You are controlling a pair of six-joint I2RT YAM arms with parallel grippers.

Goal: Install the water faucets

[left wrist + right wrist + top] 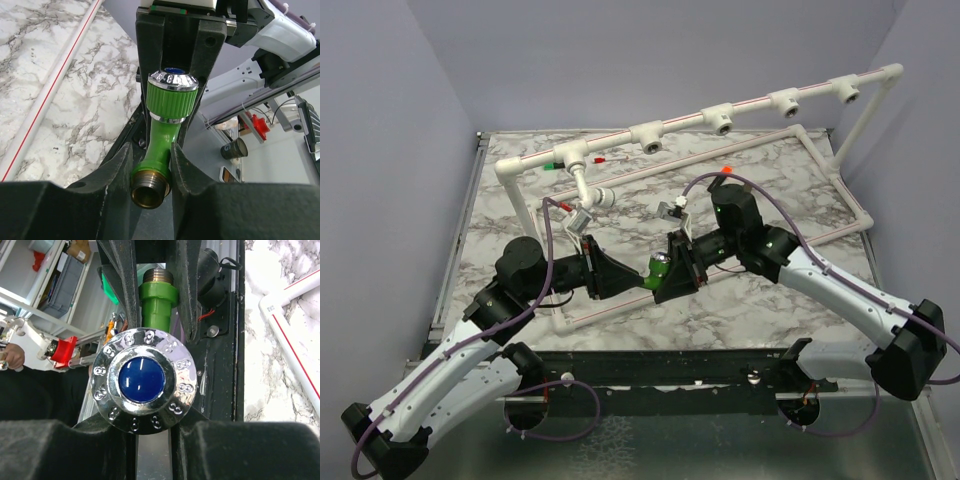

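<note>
Left arm (470, 345) rises from the near-left corner, elbow bent, forearm running flat to the right. Left pincer (151, 167) is clenched on the water faucet (658, 272), fingers (120, 170) pressing both sides of its green body just above the brass threaded end. Faucet sits over the tabletop (780, 300) close to the near edge, about mid-width, knob end up. Right pincer (152, 422) grasps the same faucet just below its chrome-capped knob, blue disc facing its camera. Right arm (840, 295) comes from the near-right corner, elbow raised, wrist turned left. Pincers are nose to nose. White pipe frame (720, 120) runs along the far edge.
</note>
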